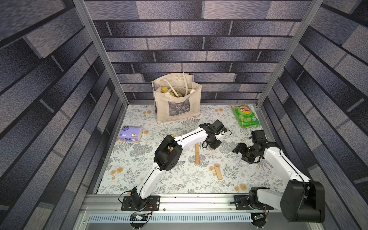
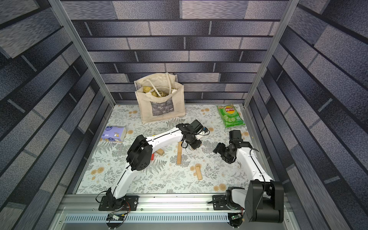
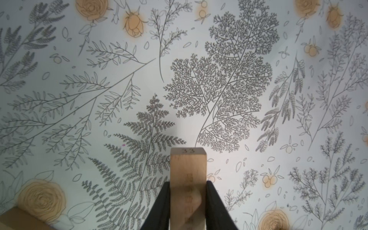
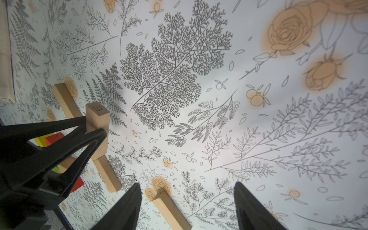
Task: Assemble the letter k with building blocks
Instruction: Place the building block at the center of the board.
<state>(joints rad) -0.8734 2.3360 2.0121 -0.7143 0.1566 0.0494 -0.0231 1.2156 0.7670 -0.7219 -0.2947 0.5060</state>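
My left gripper (image 3: 188,182) is shut on a tan building block (image 3: 188,173) marked 33, held end-down above the floral table. In the right wrist view this block (image 4: 98,119) hangs in front of a line of tan blocks (image 4: 107,173) lying end to end. Both top views show that line (image 1: 197,154) (image 2: 179,155) beside the left gripper (image 1: 212,147). Red (image 4: 76,185), yellow (image 4: 40,140) and green blocks are partly hidden behind the left fingers. My right gripper (image 4: 187,184) (image 1: 240,151) is open and holds nothing; it is above a bare part of the table.
A cream tote bag (image 1: 177,103) stands at the back centre. A green crisps bag (image 1: 246,116) lies at the back right and a purple tissue pack (image 1: 130,134) at the left. A red block (image 2: 152,157) and a tan block (image 2: 160,152) lie under my left elbow.
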